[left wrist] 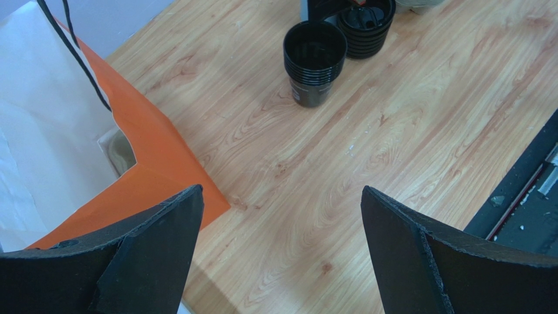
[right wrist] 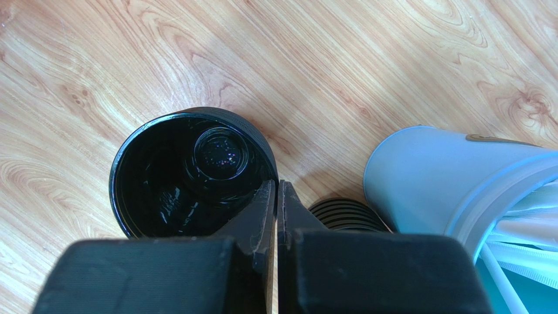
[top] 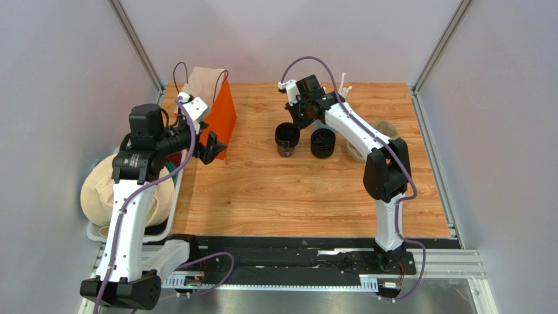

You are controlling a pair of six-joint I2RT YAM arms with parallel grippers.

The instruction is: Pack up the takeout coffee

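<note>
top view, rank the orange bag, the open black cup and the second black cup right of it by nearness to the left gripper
From the left gripper:
1. orange bag, right beside it
2. open black cup, mid-table
3. second black cup, further right

Black cup (top: 287, 139) upright on table (top: 295, 196), lidless (glossy dark inside).

Left claw (left wrist: 281, 196) gapes wide; right claw (right wrist: 276, 186) is pinched closed.

You're in a robot test booth — plain pale walls (top: 59, 98) on metal posts (top: 136, 42), a wooden table (top: 295, 196), arms (top: 128, 216) bolted to a black rail (top: 295, 255).
</note>
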